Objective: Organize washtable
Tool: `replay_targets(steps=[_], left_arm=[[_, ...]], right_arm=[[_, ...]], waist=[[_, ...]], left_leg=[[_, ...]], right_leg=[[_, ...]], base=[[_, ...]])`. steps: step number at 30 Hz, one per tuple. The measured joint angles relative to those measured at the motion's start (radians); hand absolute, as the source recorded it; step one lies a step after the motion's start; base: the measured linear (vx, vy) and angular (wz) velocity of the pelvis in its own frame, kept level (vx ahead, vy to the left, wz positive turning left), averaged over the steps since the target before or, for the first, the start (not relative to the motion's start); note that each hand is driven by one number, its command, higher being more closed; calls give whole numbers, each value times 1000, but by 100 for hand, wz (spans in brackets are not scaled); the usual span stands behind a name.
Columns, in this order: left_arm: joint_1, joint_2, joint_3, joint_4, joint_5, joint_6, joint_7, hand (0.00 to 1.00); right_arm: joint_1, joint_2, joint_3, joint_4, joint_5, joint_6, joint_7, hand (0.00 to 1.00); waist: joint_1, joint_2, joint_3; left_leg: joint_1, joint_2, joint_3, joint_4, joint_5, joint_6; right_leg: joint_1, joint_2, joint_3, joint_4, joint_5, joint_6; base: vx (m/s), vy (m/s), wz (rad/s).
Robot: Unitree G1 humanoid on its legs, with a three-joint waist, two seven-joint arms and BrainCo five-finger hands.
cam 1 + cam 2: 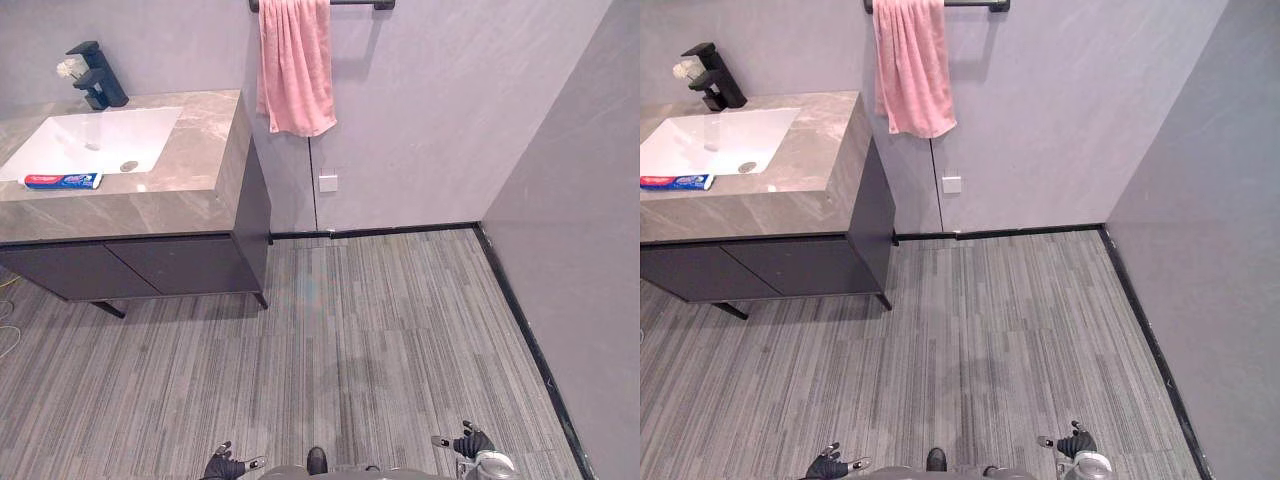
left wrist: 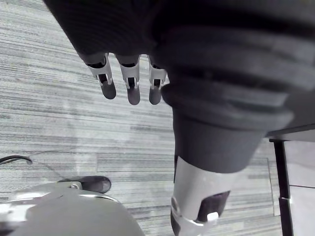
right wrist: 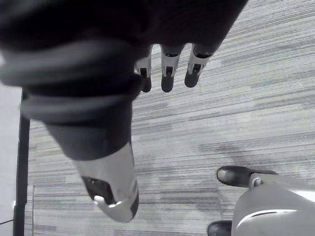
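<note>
Holds left hand [image 1: 223, 465] low at the left, fingers [image 2: 129, 78] straight and loose, gripping nothing. Holds right hand [image 1: 470, 441] low at the right, equally relaxed, empty.

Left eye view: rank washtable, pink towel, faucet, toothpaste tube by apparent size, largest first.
1. washtable
2. pink towel
3. faucet
4. toothpaste tube
Faucet and tube look close in size. The faucet sits farther from the camera, so their order is unsure.

Silver, dark-tipped left hand [image 2: 129, 78] (ribbed cover)
</note>
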Motion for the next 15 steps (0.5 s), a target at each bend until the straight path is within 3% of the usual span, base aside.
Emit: replay_targets(steps=[4,15], left_arm=[[1,44,1,-20,0,-9,0,0],[1,44,-5,-27,0,-16,-1,0]], right_arm=[[-14,-40,0,-14,-11,-2,0,0],[-20,-45,7,-19,-28,-1,2,0]], waist=[[-8,1,2],[-16,7,4]], left_leg=[[0,0,9,0,0,0],[3,1,32,0,0,0]], right_leg=[[0,0,1,-1,0,0],[-2,0,22,-1,0,0]], base=[[0,0,0],[-22,-12,-4]])
